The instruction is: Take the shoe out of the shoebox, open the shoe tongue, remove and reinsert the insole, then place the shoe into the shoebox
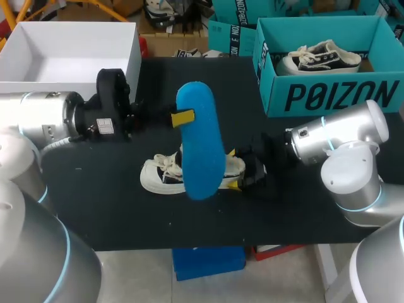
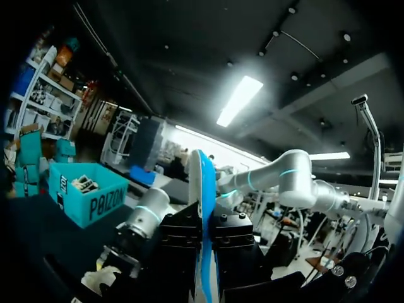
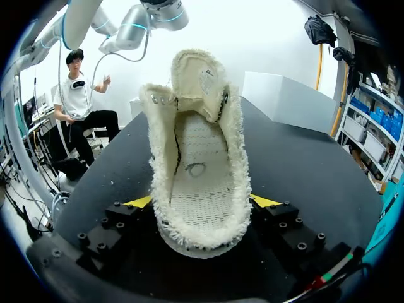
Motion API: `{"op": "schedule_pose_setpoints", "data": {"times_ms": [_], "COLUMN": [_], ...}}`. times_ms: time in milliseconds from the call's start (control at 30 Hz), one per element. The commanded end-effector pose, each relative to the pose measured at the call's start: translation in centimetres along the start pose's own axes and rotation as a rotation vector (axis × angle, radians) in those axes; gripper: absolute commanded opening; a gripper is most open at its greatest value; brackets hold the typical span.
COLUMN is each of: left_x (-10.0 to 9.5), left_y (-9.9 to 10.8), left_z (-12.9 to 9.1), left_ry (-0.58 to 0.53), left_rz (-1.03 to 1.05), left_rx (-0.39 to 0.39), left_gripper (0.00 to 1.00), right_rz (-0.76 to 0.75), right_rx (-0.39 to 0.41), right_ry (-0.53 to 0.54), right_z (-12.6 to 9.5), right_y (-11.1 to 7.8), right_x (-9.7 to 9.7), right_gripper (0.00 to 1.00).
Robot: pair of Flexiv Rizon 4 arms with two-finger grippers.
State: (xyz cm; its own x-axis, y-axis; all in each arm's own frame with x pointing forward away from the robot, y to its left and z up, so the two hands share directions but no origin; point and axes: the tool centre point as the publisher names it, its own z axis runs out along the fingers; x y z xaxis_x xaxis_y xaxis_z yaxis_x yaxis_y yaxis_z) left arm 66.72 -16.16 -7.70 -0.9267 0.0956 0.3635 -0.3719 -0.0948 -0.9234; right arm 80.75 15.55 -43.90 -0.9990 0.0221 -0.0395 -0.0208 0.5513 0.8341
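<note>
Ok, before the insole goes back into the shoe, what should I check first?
1. Left gripper shut on the insole: ok, it is clamped from both sides.
2. Right gripper steadying the shoe: ok, fingers on both sides of its heel.
3. Tongue folded open: ok.
4. Shoe interior free: ok, nothing inside.
5. Insole lined up with the shoe: not ok, it stands crosswise above it.
6. Which insole end is the toe: cannot tell.
</note>
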Motion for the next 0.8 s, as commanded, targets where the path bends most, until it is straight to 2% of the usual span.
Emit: {"op": "schedule_pose_setpoints", "data": {"times_ms": [33,200,533,800], "left_x": [-0.4,-0.4,1.5,2.1], "left_y": [-0.6,-1.8,-3.5,-3.6], "left_z": [0.3,0.7,1.0,0.8], "left_ry": [0.014,0.057,0.098,0.108], "left_rz": [-0.005,-0.019,0.000,-0.003], "left_rx": [0.056,0.089,0.106,0.125], "left_gripper": [0.00,0.00,0.00,0.00], "right_rz": [0.001,0.001,0.001,0.001], "right_rx": [0.001,0.001,0.001,0.001], "right_ry": [-0.001,-0.001,-0.001,-0.001], "right_z": [0.4,0.4,0.4,0.4], "right_y": [-0.3,-0.3,-0.3,-0.3], "right_x": [-0.2,-0.2,-0.2,-0.2], "right_gripper": [0.00,0.00,0.00,0.00]}}
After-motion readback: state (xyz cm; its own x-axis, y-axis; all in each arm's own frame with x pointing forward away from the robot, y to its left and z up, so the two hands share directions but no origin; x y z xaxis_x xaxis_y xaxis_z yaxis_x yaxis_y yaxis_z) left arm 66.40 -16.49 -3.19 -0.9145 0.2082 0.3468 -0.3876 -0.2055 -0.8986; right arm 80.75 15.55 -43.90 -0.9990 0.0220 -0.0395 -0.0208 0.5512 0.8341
